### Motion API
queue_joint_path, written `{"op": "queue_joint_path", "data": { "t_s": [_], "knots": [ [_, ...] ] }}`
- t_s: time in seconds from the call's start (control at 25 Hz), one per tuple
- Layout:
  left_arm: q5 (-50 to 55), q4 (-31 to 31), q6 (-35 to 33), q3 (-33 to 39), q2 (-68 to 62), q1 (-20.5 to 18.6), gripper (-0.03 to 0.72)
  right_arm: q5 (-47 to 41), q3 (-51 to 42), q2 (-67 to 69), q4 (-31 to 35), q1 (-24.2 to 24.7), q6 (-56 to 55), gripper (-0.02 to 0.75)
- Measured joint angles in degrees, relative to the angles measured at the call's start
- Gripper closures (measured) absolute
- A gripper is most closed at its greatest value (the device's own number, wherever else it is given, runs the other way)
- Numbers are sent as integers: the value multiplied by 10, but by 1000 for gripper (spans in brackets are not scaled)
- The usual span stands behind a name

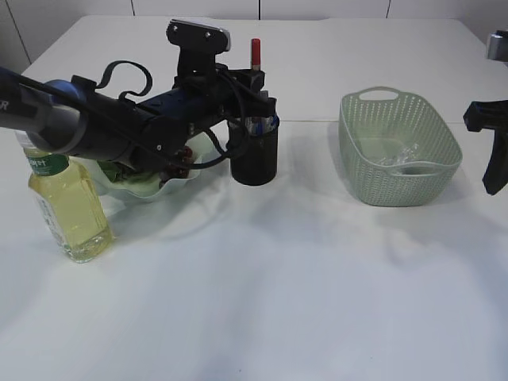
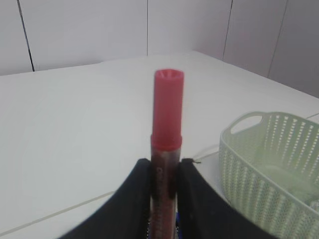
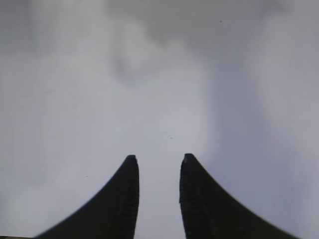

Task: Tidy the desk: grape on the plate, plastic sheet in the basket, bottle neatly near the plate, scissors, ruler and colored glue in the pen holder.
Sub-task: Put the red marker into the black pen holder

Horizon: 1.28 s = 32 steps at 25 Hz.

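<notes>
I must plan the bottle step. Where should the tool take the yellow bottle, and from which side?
Grip the bottle at its narrower upper part, just below the cap, coming from the front-right. It stands upright at the table's left edge, and the left arm and plate crowd the space behind it.

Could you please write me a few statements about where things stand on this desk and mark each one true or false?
1. The left gripper is closed on the red-capped glue stick. True.
2. The right gripper holds the scissors. False: its jaws stand apart with nothing between them.
3. The bottle lies on its side. False: it stands upright.
4. The glue stick is upright over the black pen holder. True.
5. The green basket sits left of the pen holder. False: it sits to the right.
</notes>
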<state>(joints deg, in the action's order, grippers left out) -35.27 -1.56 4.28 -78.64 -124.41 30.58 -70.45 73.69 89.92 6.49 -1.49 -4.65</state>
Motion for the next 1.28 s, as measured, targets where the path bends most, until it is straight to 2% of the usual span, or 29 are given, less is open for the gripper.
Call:
{"op": "queue_joint_path", "data": {
  "t_s": [0.44, 1.28],
  "knots": [
    [1, 16, 0, 0, 0, -23, 554, 0, 0, -1, 0, 0, 0, 496],
    [1, 16, 17, -1, 0, -20, 538, 0, 0, -1, 0, 0, 0, 496]
  ]
}}
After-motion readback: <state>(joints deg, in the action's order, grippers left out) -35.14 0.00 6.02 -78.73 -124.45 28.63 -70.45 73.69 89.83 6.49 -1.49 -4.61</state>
